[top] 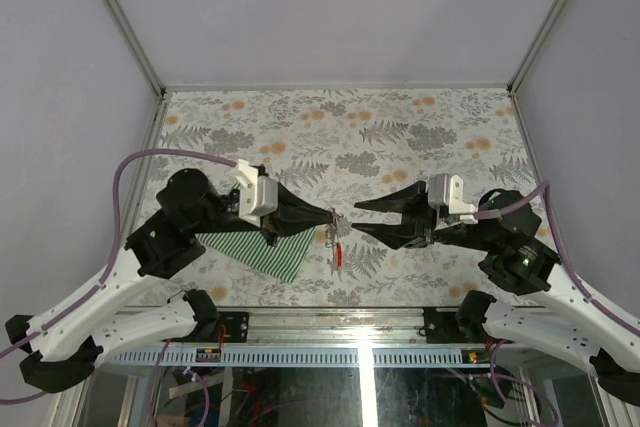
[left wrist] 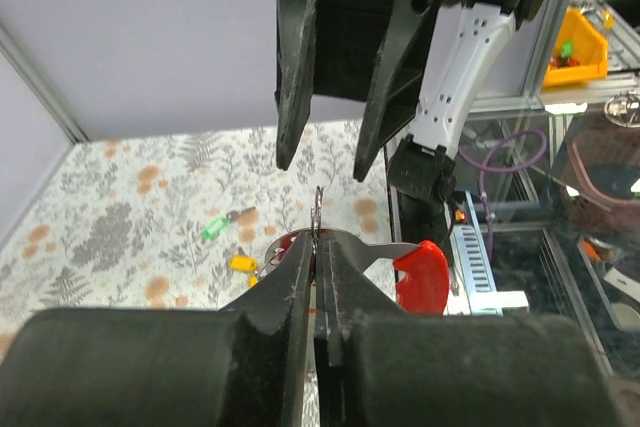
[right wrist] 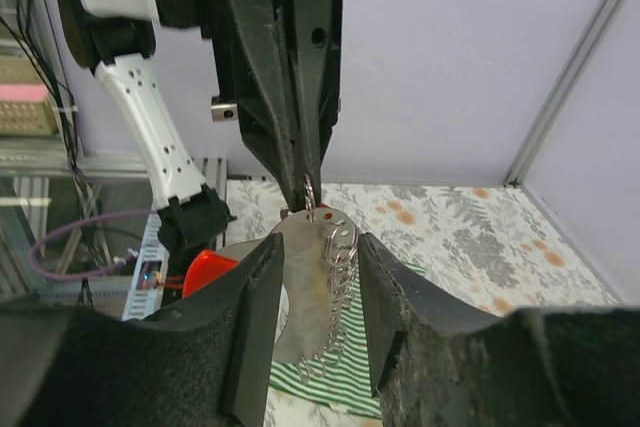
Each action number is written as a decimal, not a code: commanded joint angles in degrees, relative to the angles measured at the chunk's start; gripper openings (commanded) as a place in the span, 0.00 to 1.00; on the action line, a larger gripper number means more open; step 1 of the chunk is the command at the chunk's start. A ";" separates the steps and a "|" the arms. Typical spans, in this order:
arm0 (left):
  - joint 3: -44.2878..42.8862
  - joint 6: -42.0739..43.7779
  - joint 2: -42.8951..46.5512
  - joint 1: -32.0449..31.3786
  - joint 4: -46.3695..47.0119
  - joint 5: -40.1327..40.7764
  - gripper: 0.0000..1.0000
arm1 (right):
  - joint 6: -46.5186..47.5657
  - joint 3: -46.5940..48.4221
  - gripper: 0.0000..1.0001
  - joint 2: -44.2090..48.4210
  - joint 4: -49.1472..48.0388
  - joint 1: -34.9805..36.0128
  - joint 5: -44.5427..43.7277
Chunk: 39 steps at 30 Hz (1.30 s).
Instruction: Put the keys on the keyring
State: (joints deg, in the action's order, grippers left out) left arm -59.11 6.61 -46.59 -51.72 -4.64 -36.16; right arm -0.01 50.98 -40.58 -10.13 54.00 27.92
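L gripper (top: pixel 333 217) clenched on keyring (left wrist: pixel 318 209). R gripper (top: pixel 358 217) released, tips just beside it. Green key (left wrist: pixel 214 228), yellow key (left wrist: pixel 243 264) on table (left wrist: pixel 110 197).

Left arm (top: pixel 110 297) and right arm (top: pixel 560 315): white shells, black joints, purple cables (top: pixel 115 202). Left end effector (top: pixel 330 217) and right end effector (top: pixel 354 219) are matte black with white housings.
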 commanded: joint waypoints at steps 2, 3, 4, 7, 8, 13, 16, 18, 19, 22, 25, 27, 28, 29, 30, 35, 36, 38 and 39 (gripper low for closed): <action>-7.88 7.28 -4.46 -0.22 -18.78 0.16 0.00 | 8.36 3.04 0.43 1.67 8.14 -0.08 -1.74; -9.15 8.00 -5.39 -0.24 -21.28 0.54 0.00 | 9.17 3.11 0.43 1.68 9.06 -0.11 -1.88; -10.50 8.77 -6.41 -0.19 -23.96 0.87 0.00 | 9.84 3.09 0.44 1.68 9.97 -0.12 -1.95; -14.85 11.73 -9.66 -0.25 -31.98 2.39 0.00 | 11.37 2.96 0.43 1.11 12.03 -0.08 -1.91; -16.38 12.74 -10.74 -0.20 -34.72 2.86 0.00 | 11.52 2.77 0.43 0.78 12.21 -0.08 -1.84; -20.94 16.14 -13.75 -0.27 -42.10 4.68 0.00 | 11.39 1.44 0.43 -1.70 11.38 -0.11 -0.30; -21.09 16.73 -13.76 -0.27 -42.29 4.74 0.00 | 10.65 1.40 0.42 -3.75 10.10 -0.09 0.95; -21.07 16.96 -13.78 -0.32 -42.29 4.79 0.00 | 10.02 1.52 0.42 -5.22 8.84 -0.11 1.55; -21.06 17.01 -13.83 -0.35 -42.29 4.85 0.00 | 9.72 1.49 0.42 -5.74 8.29 -0.06 1.93; -21.00 17.13 -13.86 -0.31 -42.29 4.80 0.00 | 9.17 1.58 0.42 -7.11 6.82 -0.12 3.09; -20.87 17.28 -13.81 -0.28 -42.29 4.80 0.00 | 8.60 1.75 0.41 -8.34 5.65 -0.09 4.00; -20.79 17.37 -13.88 -0.40 -42.34 4.82 0.00 | 8.19 1.75 0.41 -9.09 4.93 -0.12 4.67; -20.78 17.38 -13.93 -0.35 -42.29 4.87 0.00 | 7.92 1.75 0.41 -9.47 4.60 -0.11 5.07; -20.78 17.43 -14.11 -0.40 -42.29 4.95 0.00 | 7.70 1.75 0.41 -9.90 4.33 -0.08 5.45; -20.80 17.50 -14.15 -0.42 -42.33 4.96 0.00 | 7.40 1.75 0.41 -10.23 4.13 -0.10 5.89; -20.77 17.56 -14.43 -0.40 -42.29 5.07 0.00 | 6.53 1.65 0.39 -11.33 3.55 -0.08 6.71; -20.78 17.62 -14.53 -0.41 -42.35 5.05 0.00 | 6.49 1.59 0.39 -11.55 3.54 -0.12 6.59; -20.74 17.66 -14.49 -0.45 -42.30 5.01 0.00 | 6.44 1.66 0.37 -11.83 3.60 -0.11 6.34; -20.67 17.77 -14.43 -0.42 -42.29 4.95 0.00 | 6.43 1.74 0.36 -12.01 3.72 -0.09 6.09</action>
State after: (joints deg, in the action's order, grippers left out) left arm -78.08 23.31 -61.21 -51.72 -47.51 -31.57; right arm 7.44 51.64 -52.01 -2.92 54.00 32.73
